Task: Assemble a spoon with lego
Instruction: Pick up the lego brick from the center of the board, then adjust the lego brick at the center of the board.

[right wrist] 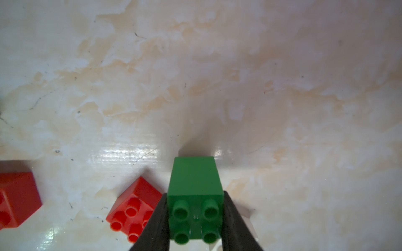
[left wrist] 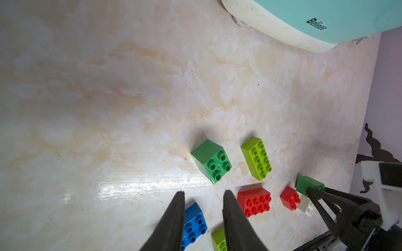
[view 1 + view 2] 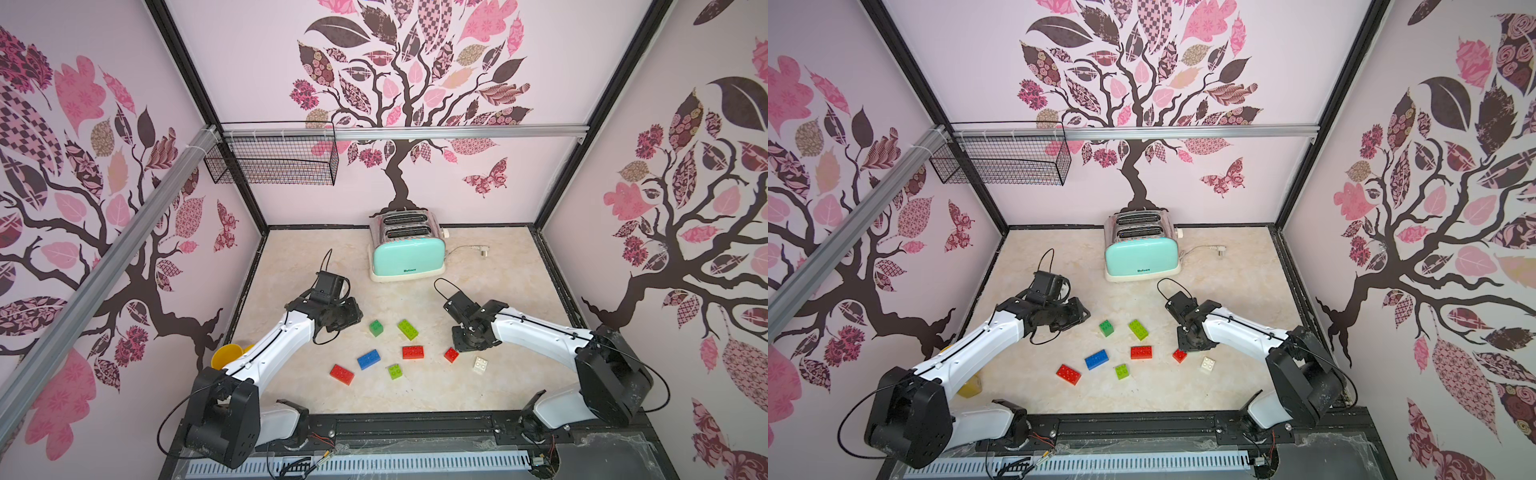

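Loose lego lies on the marble table (image 3: 519, 291): a dark green square (image 3: 376, 328), a lime oblong (image 3: 407, 329), two red oblongs (image 3: 413, 352) (image 3: 342, 374), a red square (image 3: 451, 355), a white square (image 3: 480, 365), a blue oblong (image 3: 368, 359) and a lime square (image 3: 395, 371). My right gripper (image 1: 195, 195) is shut on another dark green square brick (image 1: 195, 180), beside the red square (image 1: 134, 208); whether it is off the table I cannot tell. My left gripper (image 2: 204, 193) is open and empty, above the blue oblong (image 2: 194, 221). No spoon is in view.
A mint toaster (image 3: 409, 255) stands at the back middle, its plug and cord (image 3: 473, 249) lying to its right. A yellow cup (image 3: 226, 355) sits by the left arm's base. A wire basket (image 3: 274, 160) hangs on the back wall. Walls close three sides.
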### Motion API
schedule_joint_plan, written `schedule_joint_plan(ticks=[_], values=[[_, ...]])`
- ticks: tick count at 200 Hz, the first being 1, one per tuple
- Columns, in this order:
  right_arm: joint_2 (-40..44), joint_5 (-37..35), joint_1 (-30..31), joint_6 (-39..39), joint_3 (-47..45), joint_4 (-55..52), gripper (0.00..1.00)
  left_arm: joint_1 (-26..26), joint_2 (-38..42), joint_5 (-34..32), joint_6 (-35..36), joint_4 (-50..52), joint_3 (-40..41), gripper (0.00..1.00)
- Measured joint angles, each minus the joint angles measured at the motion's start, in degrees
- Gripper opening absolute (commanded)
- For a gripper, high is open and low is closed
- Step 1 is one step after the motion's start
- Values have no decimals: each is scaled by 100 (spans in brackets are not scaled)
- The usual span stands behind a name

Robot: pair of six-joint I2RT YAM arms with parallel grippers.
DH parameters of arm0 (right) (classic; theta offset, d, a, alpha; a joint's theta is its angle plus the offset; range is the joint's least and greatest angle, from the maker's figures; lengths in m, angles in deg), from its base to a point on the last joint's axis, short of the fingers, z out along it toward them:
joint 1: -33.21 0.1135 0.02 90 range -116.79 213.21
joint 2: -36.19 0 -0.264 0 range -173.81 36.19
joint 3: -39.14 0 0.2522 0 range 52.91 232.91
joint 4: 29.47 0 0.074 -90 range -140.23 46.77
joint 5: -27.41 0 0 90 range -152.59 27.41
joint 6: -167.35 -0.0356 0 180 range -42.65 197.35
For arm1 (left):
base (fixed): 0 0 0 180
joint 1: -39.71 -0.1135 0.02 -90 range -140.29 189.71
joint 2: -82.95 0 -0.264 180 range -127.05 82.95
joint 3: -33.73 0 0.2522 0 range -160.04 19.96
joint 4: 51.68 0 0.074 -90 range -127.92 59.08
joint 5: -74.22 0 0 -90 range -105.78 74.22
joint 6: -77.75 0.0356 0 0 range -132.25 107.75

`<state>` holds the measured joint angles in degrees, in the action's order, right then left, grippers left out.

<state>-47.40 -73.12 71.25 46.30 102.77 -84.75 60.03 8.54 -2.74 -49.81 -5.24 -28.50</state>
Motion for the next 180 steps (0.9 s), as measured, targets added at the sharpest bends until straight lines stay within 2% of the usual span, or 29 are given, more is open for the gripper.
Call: schedule_joint_plan(ticks=[36, 65, 87, 114, 154, 180], values=[[-144, -258, 597, 61, 1445, -501, 11, -26, -247, 48, -101, -4, 127, 16], [-1021, -173, 1314, 258, 3045, -549, 10, -162, -398, 166, -282, -13, 321, 0], [-1707, -11, 1635, 483, 3735, -481, 9, -356, -417, 310, -358, -136, 476, 0], [-2363, 192, 1729, 756, 4094, -407, 8, -400, -791, 623, -514, -433, 509, 0], [-2857, 385, 1705, 1008, 4470, -369, 8, -354, -1639, 1091, -776, -1038, 518, 0], [-2953, 424, 1696, 1080, 4645, -372, 8, -227, -1897, 1259, -885, -1244, 393, 0]])
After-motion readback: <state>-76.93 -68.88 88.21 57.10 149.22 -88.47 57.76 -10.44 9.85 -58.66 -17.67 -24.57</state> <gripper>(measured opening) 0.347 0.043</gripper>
